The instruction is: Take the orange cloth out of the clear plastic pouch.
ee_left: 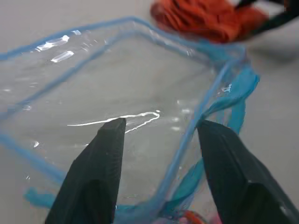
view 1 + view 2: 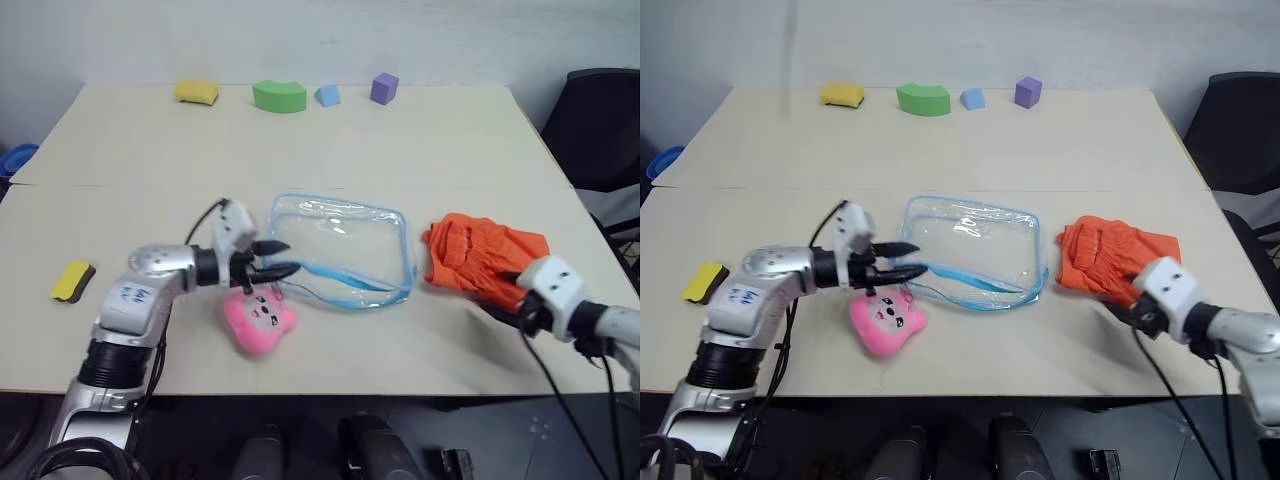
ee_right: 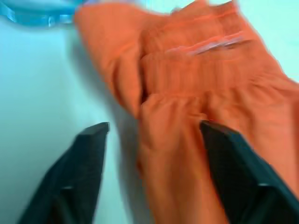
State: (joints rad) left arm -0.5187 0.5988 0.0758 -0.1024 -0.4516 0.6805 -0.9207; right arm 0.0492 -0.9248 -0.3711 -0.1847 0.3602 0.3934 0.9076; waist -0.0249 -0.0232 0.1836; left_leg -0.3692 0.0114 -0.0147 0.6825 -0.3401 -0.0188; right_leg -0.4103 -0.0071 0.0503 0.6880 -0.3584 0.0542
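- Well, the table [image 2: 420,140] is the biggest thing here, pale and broad, with plenty of bare room in the middle; its right edge runs close past the cloth and a dark chair [image 2: 600,110] stands just beyond.
- The clear plastic pouch [image 2: 345,250] lies flat mid-table, looking empty; it seems light, slick and floppy, likely to slide if nudged, and the blue trim at its rim is the surest place to pinch.
- The orange cloth [image 2: 480,252] sits crumpled on the table just right of the pouch, outside it; soft, limp and light, any raised fold would do for a hold.
- The left gripper [image 2: 272,259] hovers at the pouch's left end, jaws apart, holding nothing.
- The right gripper [image 3: 152,135] stands spread wide over the cloth's near edge, not clamping it.
- A pink plush toy [image 2: 260,318] crowds the left gripper from below.
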